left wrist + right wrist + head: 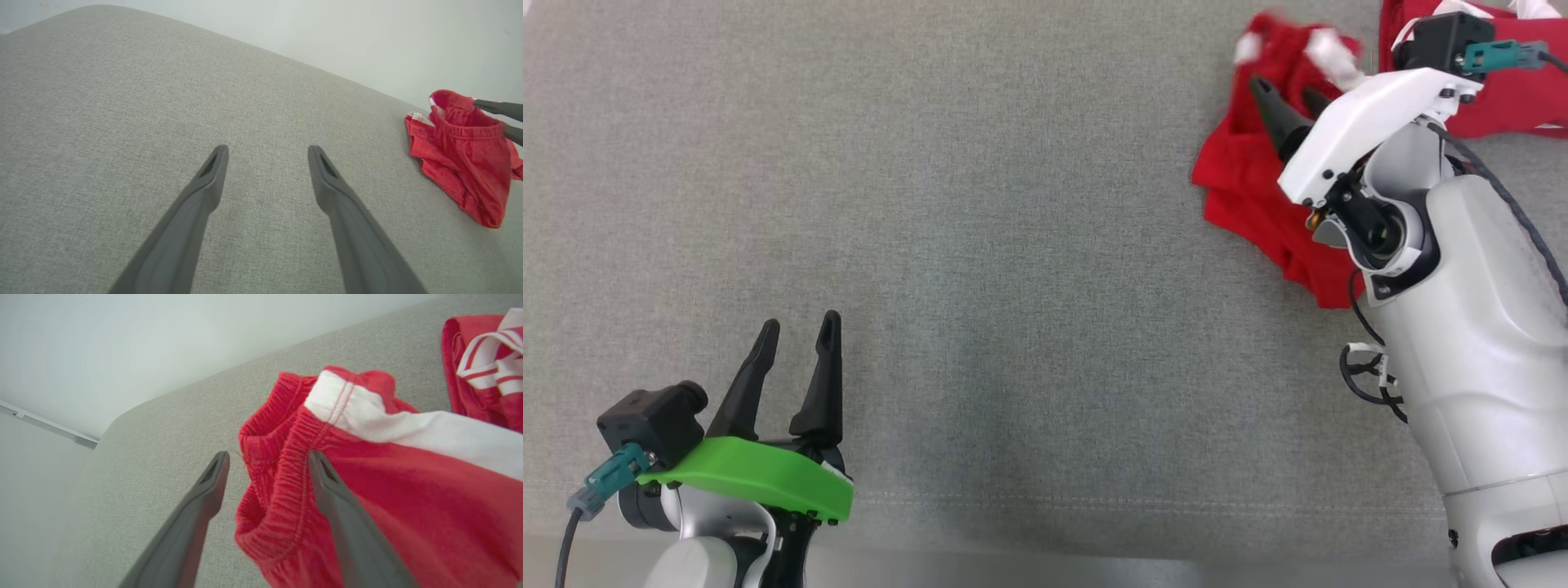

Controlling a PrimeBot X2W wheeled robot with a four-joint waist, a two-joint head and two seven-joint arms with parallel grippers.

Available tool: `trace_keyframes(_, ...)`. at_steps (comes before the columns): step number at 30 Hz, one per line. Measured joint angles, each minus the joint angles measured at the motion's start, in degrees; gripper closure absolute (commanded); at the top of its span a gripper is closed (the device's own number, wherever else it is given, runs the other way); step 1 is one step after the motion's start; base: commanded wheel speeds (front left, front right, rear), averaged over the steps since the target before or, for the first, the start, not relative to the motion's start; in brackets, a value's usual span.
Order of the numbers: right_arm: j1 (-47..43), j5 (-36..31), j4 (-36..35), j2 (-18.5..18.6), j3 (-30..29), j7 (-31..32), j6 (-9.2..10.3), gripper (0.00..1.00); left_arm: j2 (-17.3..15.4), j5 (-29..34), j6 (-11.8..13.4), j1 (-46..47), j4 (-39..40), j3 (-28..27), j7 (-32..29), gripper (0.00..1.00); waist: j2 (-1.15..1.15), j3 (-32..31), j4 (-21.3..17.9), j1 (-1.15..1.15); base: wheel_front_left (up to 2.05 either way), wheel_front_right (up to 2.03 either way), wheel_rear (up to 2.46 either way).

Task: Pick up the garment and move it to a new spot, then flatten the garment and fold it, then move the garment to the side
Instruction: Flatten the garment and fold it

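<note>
Right tool [267, 457] stands with fingers spread, the elastic waistband of the red garment [1245, 184] bunched loosely between them, apparently not pinched. The crumpled garment lies at the far right of the grey desk [1013, 245], well apart from the spread, empty left tool [800, 322]. The right arm is clearly nearer.

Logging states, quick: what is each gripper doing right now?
Left gripper: open, holding nothing.
Right gripper: open, straddling the waistband of the red garment, not clamped.
</note>
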State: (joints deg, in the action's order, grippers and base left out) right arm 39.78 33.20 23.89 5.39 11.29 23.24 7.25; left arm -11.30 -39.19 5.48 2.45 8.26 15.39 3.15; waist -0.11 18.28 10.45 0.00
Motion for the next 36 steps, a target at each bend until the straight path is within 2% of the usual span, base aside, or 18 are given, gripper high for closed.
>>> trace_keyframes(9,1.1,-2.5,-0.1,0.0,1.5,-0.2,0.00,0.00,0.2,0.0,0.0,0.0,-0.1,-0.3,0.3,0.00,0.00,-1.3,-0.3,0.00,0.00,0.00,0.00)
trace_keyframes(13,1.1,-2.4,-1.0,-0.2,1.3,-2.6,0.00,0.00,0.1,0.0,0.0,0.0,-0.4,-0.6,0.7,0.00,0.00,-1.9,-0.6,0.00,0.00,0.00,0.00)
trace_keyframes(17,0.3,0.5,-3.2,-0.9,-1.6,-6.0,0.00,0.00,0.1,0.0,0.0,-0.1,-0.3,-1.0,1.2,0.00,0.00,-3.1,-0.9,0.00,0.00,0.00,0.00)
trace_keyframes(23,-7.2,0.4,-6.7,-1.0,-2.2,-12.4,-0.25,0.00,-0.1,0.1,0.0,-0.5,-0.2,-2.2,1.8,0.00,0.00,-5.5,-2.4,0.00,0.00,0.00,0.00)
trace_keyframes(28,-13.0,-2.0,-9.6,1.8,-3.9,-17.2,-0.73,0.00,-0.1,0.1,0.0,-2.9,-0.1,-2.3,1.9,0.00,0.00,-7.2,-4.0,0.00,0.00,0.00,0.00)
trace_keyframes(31,-17.9,1.3,-10.2,0.4,-7.5,-18.5,-0.58,0.00,-0.1,0.4,0.1,-3.5,0.0,-2.4,2.1,0.00,0.00,-8.3,-5.0,0.00,0.00,0.00,0.00)
trace_keyframes(36,-25.6,10.9,-10.1,-2.6,-12.3,-18.7,-0.48,0.00,0.0,0.6,0.1,-5.8,0.6,-2.3,2.4,0.00,0.00,-9.6,-6.7,0.00,0.00,0.00,0.00)
